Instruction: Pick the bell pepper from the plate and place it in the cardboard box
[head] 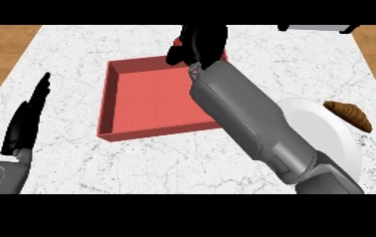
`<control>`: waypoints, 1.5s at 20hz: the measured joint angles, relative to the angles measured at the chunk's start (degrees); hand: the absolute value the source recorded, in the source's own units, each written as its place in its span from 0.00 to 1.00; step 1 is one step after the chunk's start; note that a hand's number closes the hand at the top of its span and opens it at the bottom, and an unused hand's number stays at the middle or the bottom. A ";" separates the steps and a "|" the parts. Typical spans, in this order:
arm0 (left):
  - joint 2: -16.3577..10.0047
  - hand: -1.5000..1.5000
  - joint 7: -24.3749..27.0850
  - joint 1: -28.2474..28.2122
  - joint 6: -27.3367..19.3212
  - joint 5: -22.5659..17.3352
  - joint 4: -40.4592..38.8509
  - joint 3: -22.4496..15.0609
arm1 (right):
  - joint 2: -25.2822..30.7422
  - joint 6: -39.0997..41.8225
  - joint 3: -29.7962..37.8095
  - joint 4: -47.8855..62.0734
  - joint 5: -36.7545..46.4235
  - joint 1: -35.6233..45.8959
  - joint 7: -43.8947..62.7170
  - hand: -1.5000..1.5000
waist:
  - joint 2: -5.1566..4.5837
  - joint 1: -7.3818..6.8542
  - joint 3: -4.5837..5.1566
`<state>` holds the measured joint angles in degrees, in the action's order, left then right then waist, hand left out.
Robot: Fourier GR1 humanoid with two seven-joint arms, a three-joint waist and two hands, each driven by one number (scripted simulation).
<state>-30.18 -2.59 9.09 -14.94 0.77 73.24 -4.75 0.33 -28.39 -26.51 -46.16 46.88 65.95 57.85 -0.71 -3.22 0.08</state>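
My right hand (pixel 200 43) hangs over the far right corner of the red open-topped box (pixel 110 106), its forearm crossing the box's right side. The fingers are curled round something. Only a small red sliver, the bell pepper (pixel 178 42), shows at the hand's left edge, and the rest is hidden. The white plate (pixel 320 124) lies at the right, partly under my forearm, and no pepper shows on it. My left hand (pixel 26 116) rests open at the left edge, fingers pointing up, away from the box.
A brown croissant-like pastry (pixel 352 115) lies at the plate's right edge. A grey object (pixel 316 28) sits at the counter's far right. The white marble counter ends in wooden strips at the far left and far right.
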 measured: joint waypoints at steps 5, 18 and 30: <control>1.13 0.50 -0.30 1.37 -0.36 0.94 0.02 -0.57 | -0.04 -4.58 2.41 7.93 -3.87 1.45 -0.55 0.00 | -0.49 -1.00 -0.02; 1.31 0.50 -0.92 2.02 1.28 1.41 0.42 -0.22 | -0.08 -19.13 2.19 16.53 -13.74 2.67 -9.54 0.00 | -0.65 -2.23 -0.06; 0.91 0.50 -1.08 -1.97 0.78 1.17 0.74 2.67 | 0.27 -33.41 4.44 7.10 -13.99 -2.09 -15.55 0.00 | 0.78 2.22 -0.10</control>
<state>-29.27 -3.67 7.11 -14.16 1.94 73.98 -2.08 0.61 -61.80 -22.07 -39.05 32.89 63.86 42.31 0.07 -1.00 -0.02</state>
